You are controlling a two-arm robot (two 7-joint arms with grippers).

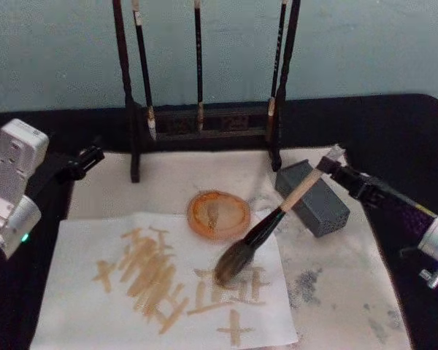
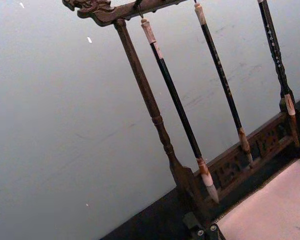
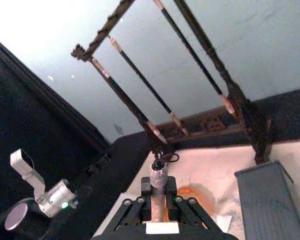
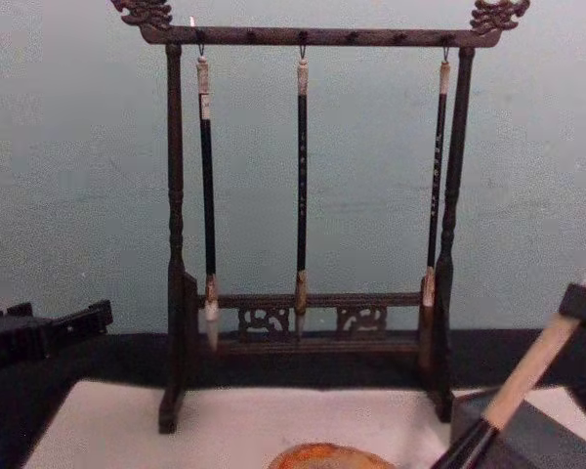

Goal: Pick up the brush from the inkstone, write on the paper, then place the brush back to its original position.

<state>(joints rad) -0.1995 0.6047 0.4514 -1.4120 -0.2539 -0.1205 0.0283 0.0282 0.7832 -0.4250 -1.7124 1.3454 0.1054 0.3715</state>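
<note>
Fingers of the right gripper point(image 1: 330, 162) are closed on the brush point(image 1: 274, 219) near its end cap. It is tilted so the bristles are laid on the paper point(image 1: 77, 244) for writing. The left gripper point(image 1: 89, 156) is parked left.

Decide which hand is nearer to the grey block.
Right. The right hand holds the brush by its end, right beside the block. The left hand is far off, left of the rack.

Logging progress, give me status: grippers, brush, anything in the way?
Right gripper shut on brush handle end. Bristles on paper. Left gripper parked left. Grey block close beside handle.
</note>
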